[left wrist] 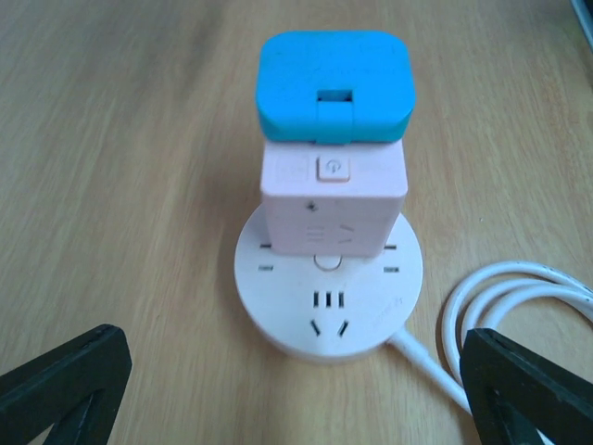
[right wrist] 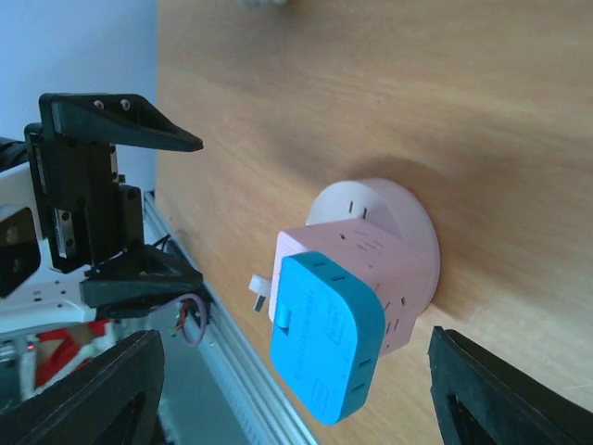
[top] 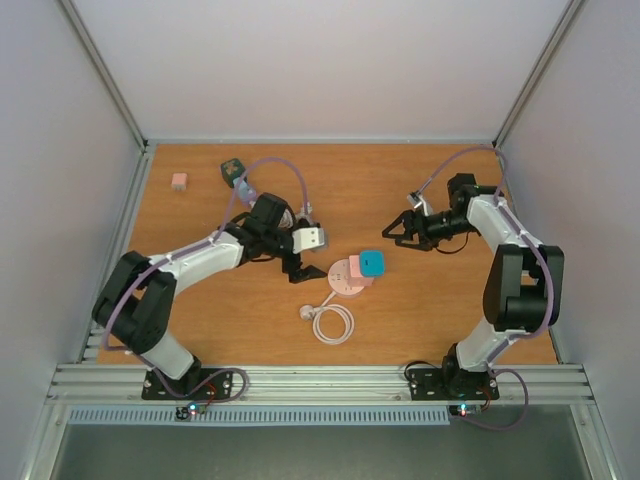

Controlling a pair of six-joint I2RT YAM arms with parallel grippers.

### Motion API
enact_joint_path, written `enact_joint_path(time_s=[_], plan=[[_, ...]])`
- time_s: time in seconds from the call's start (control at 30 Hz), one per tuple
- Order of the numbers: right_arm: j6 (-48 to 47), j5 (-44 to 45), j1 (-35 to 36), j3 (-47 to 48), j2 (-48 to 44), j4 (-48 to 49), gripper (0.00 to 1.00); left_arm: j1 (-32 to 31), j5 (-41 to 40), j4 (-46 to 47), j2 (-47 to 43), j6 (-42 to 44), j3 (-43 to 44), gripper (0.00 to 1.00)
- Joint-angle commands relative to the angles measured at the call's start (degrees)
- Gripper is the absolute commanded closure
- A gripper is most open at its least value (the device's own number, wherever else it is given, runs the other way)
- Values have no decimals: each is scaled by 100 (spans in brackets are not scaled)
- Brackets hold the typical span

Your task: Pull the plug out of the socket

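A round white-pink socket [top: 340, 281] lies mid-table with a pink cube adapter [top: 357, 270] plugged into it and a blue plug [top: 372, 263] on top of the cube. In the left wrist view the socket [left wrist: 329, 306], cube [left wrist: 334, 199] and blue plug [left wrist: 334, 88] lie ahead of my open left gripper [left wrist: 296, 399]. That gripper [top: 297, 267] hovers just left of the socket, empty. My right gripper [top: 392, 235] is open and empty, up and right of the stack. Its wrist view shows the blue plug [right wrist: 324, 343], cube [right wrist: 398, 269] and socket [right wrist: 398, 209] between its fingers [right wrist: 93, 389].
The socket's white cable [top: 332, 323] lies coiled toward the near edge, also in the left wrist view [left wrist: 519, 297]. A small pink block [top: 179, 181] and a green cube [top: 232, 170] sit at the far left. Enclosure walls ring the table.
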Motion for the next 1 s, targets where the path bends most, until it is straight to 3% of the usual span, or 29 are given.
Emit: enact_joint_path(time_s=[0.0,0.23,0.47,0.97], plan=[[360,-471,-5,-226,344,-16,22,-254,-59,999,406,-83,41,1],[967,-723,41,-635,453,614,26,-650,-282,1514,815,-232,62,1],[954,-832,246,-965,590,754,31,-875,-340,1816,1251,-458,274,0],[831,-1050,657,-978,221,692,58,-1119,-521,2400,1556,-996,305,10]])
